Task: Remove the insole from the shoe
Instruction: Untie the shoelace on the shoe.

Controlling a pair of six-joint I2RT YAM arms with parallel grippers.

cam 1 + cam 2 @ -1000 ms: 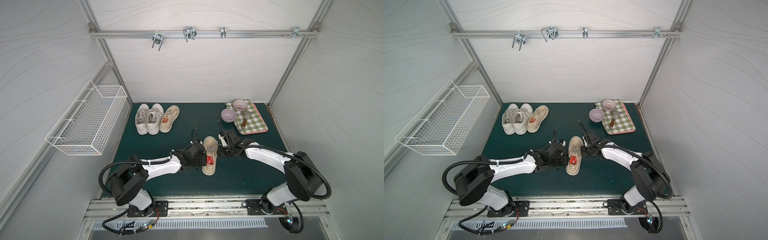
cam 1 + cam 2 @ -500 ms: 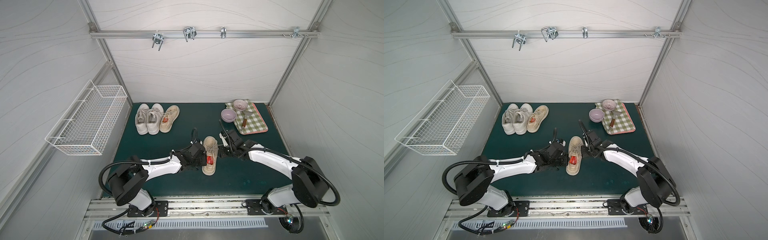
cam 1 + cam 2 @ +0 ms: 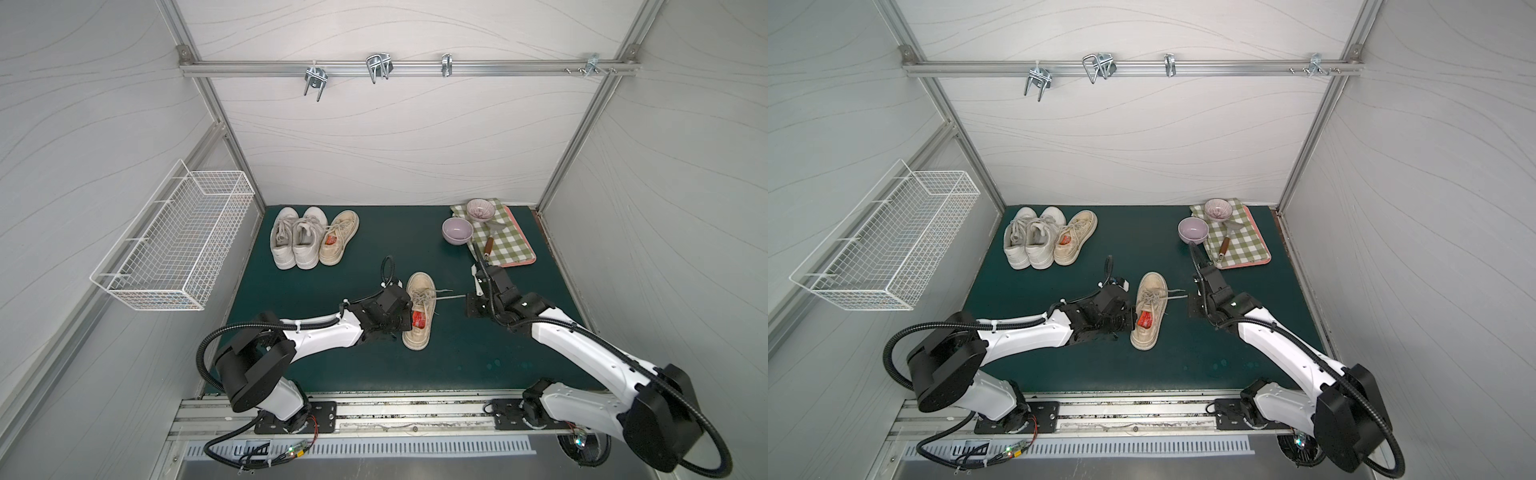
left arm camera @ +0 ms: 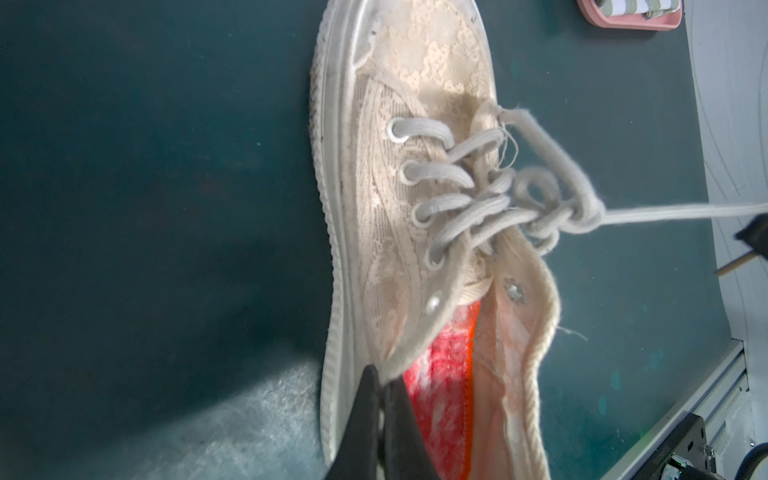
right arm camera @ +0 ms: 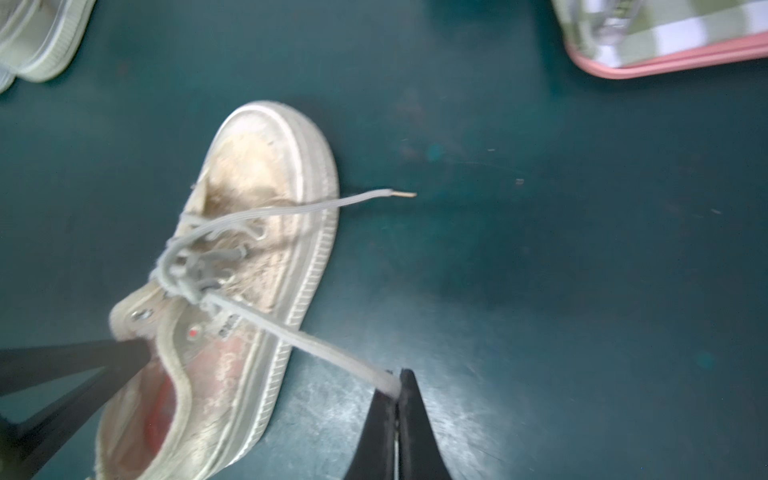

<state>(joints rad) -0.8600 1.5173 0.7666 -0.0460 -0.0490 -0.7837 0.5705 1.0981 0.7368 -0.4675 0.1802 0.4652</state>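
Green mat, four shoes, two bowls: left fingers clamp shoe (right fingers, lace).

Three pale grey panel walls with faint wavy lines close in the space: a far wall, a left wall and a right wall. Slanting aluminium posts mark the far corners. A horizontal aluminium rail crosses the far wall high up, carrying small metal hooks. A white wire basket hangs on the left wall. The floor is a dark green mat, edged at the near side by a metal track. The light is soft and even.
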